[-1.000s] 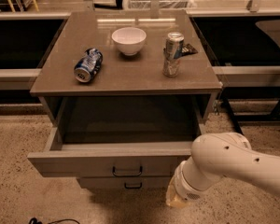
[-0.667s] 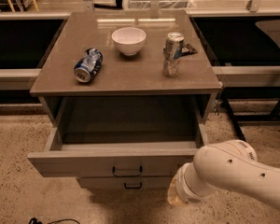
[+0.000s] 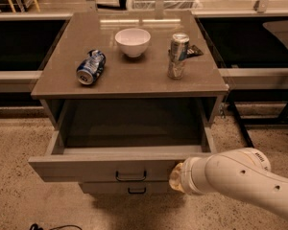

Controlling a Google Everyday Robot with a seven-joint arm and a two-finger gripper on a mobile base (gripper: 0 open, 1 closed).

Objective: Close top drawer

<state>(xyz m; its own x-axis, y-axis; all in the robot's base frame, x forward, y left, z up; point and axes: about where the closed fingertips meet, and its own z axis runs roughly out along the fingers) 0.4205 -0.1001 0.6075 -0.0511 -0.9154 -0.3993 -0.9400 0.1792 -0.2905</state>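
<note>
The top drawer (image 3: 86,169) is pulled far out of the grey-brown cabinet, and its inside looks empty. Its flat front faces me with a small dark bail handle (image 3: 131,177) in the middle. My white arm comes in from the lower right. My gripper (image 3: 175,178) is at the arm's end, right against the drawer front, to the right of the handle. The wrist hides most of it.
On the cabinet top (image 3: 134,75) lie a blue can on its side (image 3: 90,67), a white bowl (image 3: 132,41) and an upright silver can (image 3: 178,55). A lower drawer with a handle (image 3: 137,190) shows beneath. Dark shelving flanks both sides.
My arm has moved forward and a little left, so the gripper end now sits at the drawer front instead of short of it. The drawer looks just as far open.
</note>
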